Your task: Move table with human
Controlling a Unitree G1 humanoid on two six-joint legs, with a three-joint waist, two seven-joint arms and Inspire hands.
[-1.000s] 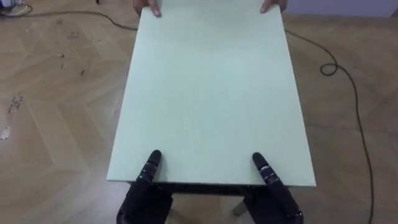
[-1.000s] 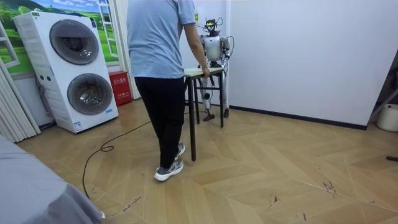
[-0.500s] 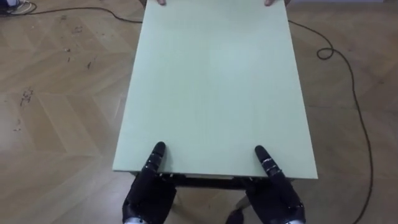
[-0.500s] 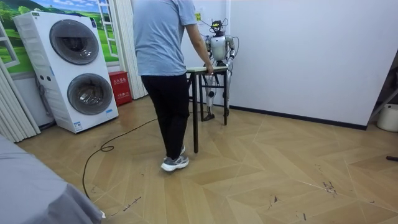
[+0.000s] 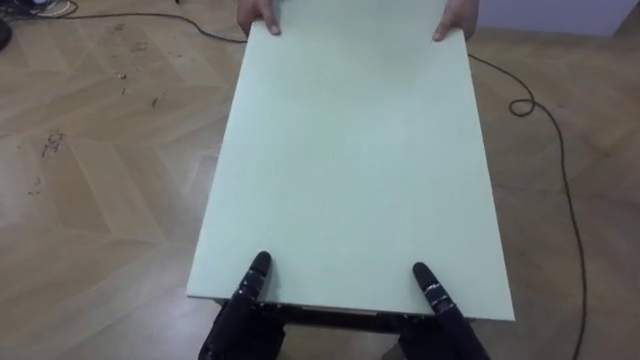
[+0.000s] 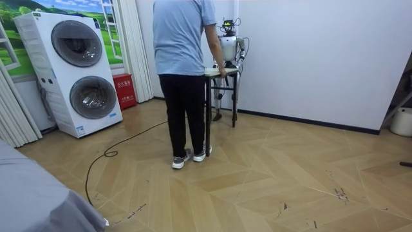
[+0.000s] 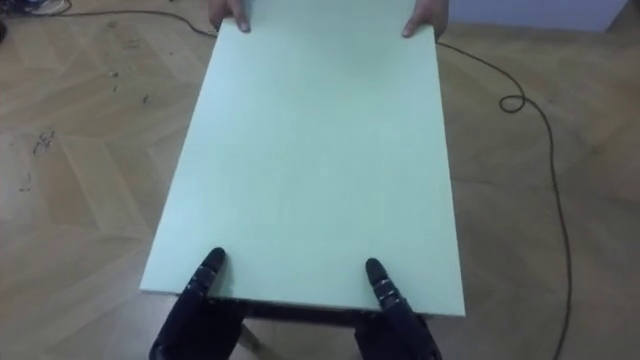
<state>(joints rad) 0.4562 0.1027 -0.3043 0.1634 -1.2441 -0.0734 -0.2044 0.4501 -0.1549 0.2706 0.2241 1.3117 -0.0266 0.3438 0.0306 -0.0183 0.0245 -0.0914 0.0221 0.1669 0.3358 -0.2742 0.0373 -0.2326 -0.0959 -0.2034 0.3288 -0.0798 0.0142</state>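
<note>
Along the near edge of the desk (image 5: 350, 170), toward its left corner, left hand (image 5: 243, 308) with thumb laid flat on top and the rest tucked below the rim. Reads as a pinch on the board, though the underside is out of sight. Further right on the same edge, right hand (image 5: 442, 312) in the matching hold, thumb on top, palm under the rim. At the far end, person's hands (image 5: 258, 14) curled over the two far corners.

Judged stiff: flat from end to end, no sag showing. Judged moderate in weight, with a thin top on slim legs, but long enough to swing or tilt if one end rises or hurries. Smooth surface, so little grip for thumbs alone. Better to carry the load from beneath the rim and use the thumbs as clamps. Best taken at the short ends, hands well apart near the corners, level with the partner's end.

Pale green rectangular top, plain, matte and bare. Dark frame (image 5: 340, 318) just under the near edge, between the two hands. Dark slender legs in the room view.

Placed lengthwise between robot and person (image 6: 183, 64), over a herringbone wood floor (image 5: 90, 200). In the room view, stacked washing machines (image 6: 77, 71) well off to the room view's left, the desk itself close to a white wall (image 6: 309, 51). On the floor to the right, a dark cable (image 5: 562, 170) looping beside the desk's long side, and a likely snag for the legs.
</note>
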